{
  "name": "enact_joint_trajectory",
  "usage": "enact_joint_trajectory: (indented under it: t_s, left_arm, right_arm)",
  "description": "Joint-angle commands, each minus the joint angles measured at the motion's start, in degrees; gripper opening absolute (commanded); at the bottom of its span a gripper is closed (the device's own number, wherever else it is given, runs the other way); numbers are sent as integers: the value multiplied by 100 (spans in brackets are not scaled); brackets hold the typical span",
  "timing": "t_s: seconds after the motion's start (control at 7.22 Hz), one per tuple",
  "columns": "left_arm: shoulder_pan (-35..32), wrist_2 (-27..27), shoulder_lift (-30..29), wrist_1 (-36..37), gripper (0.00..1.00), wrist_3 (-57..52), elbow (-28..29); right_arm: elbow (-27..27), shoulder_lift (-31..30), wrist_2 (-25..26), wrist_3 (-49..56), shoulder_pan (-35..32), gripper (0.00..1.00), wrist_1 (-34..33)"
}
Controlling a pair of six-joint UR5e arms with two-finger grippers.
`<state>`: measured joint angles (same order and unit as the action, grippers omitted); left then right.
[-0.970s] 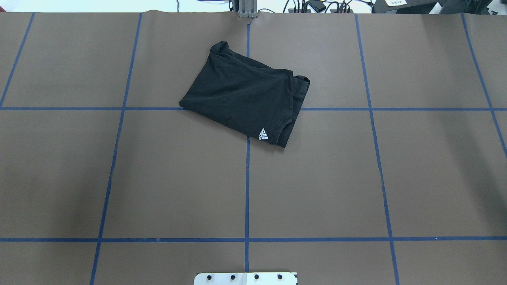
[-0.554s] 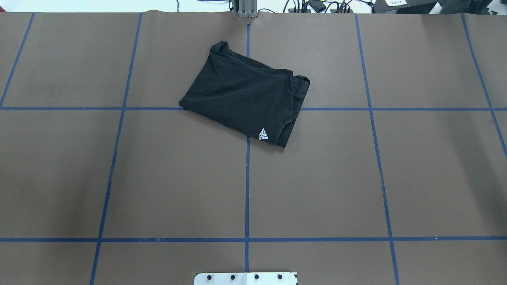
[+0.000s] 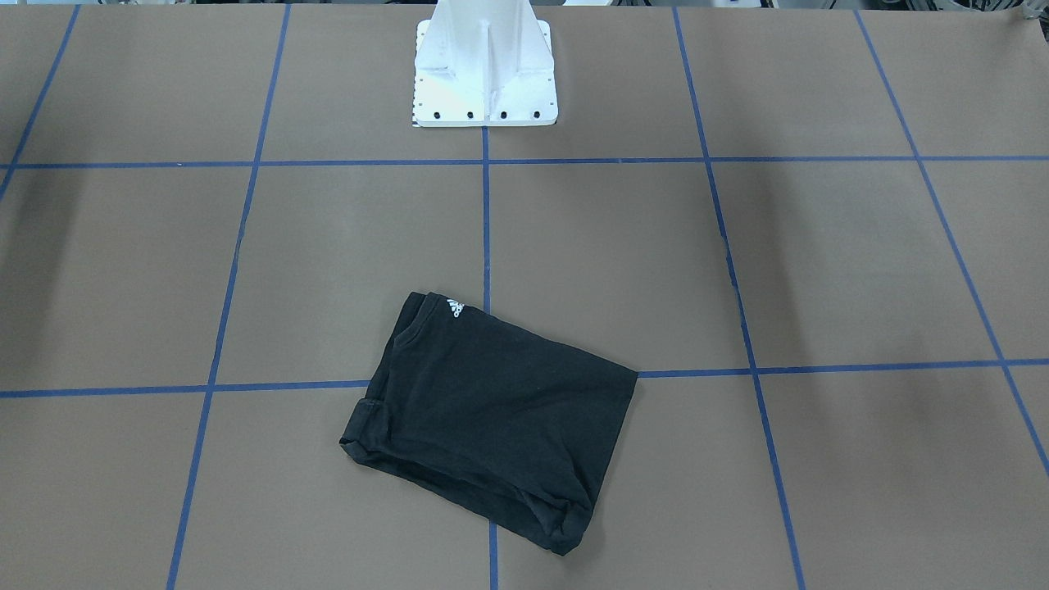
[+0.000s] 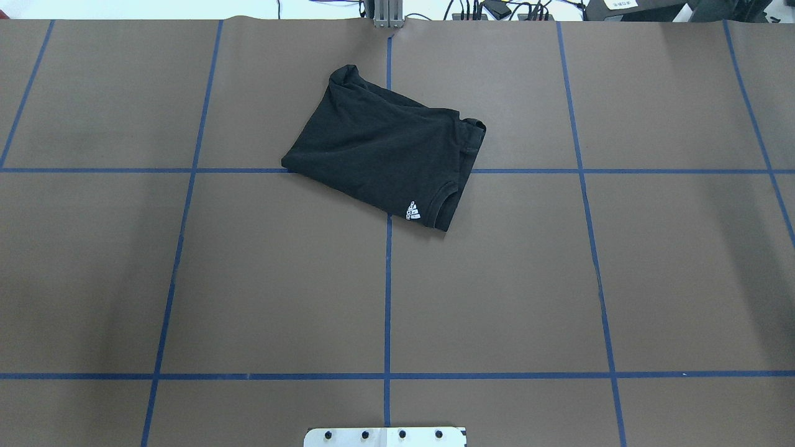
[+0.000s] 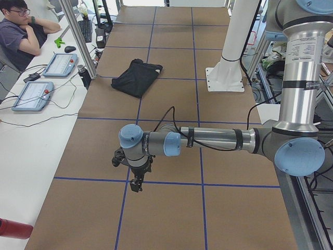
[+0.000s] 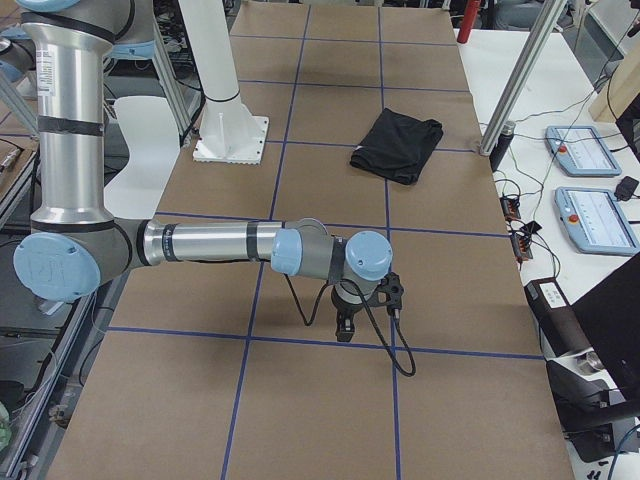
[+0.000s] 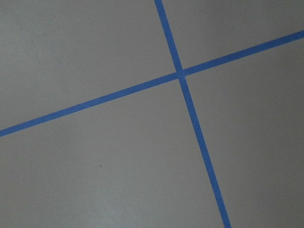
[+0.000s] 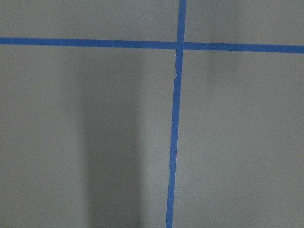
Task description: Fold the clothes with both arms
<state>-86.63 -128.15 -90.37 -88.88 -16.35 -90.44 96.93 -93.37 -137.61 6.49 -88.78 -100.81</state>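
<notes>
On table [image 4: 248, 279]: folded T-shirt [image 4: 382, 152], inner layers hidden | left gripper [image 5: 137, 183], right gripper [image 6: 344, 326]: fingers' spread cannot tell

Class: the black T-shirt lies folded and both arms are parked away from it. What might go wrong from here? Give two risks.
1. The T-shirt lies skewed across the blue grid lines, with a bulging rolled edge; the fold may slump open.
2. The left claw and right claw hang near opposite table ends, far from it; tidying needs long reaches, and a low sweep might snag the table cover.
</notes>
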Motion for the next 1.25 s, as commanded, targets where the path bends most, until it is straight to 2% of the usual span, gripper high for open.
enact_joint_trajectory:
  t_s: [0.0, 0.42, 1.11]
  left_arm:
    - [-3, 0, 2, -50, 100, 9, -26]
    - [-12, 0, 2, -68, 100, -8, -26]
    - [-30, 0, -7, -68, 100, 44, -26]
  right_arm:
    - [-16, -14, 23, 36, -77, 100, 0]
    - [-121, -321, 111, -34, -113, 100, 867]
    - [-148, -269, 103, -61, -289, 100, 879]
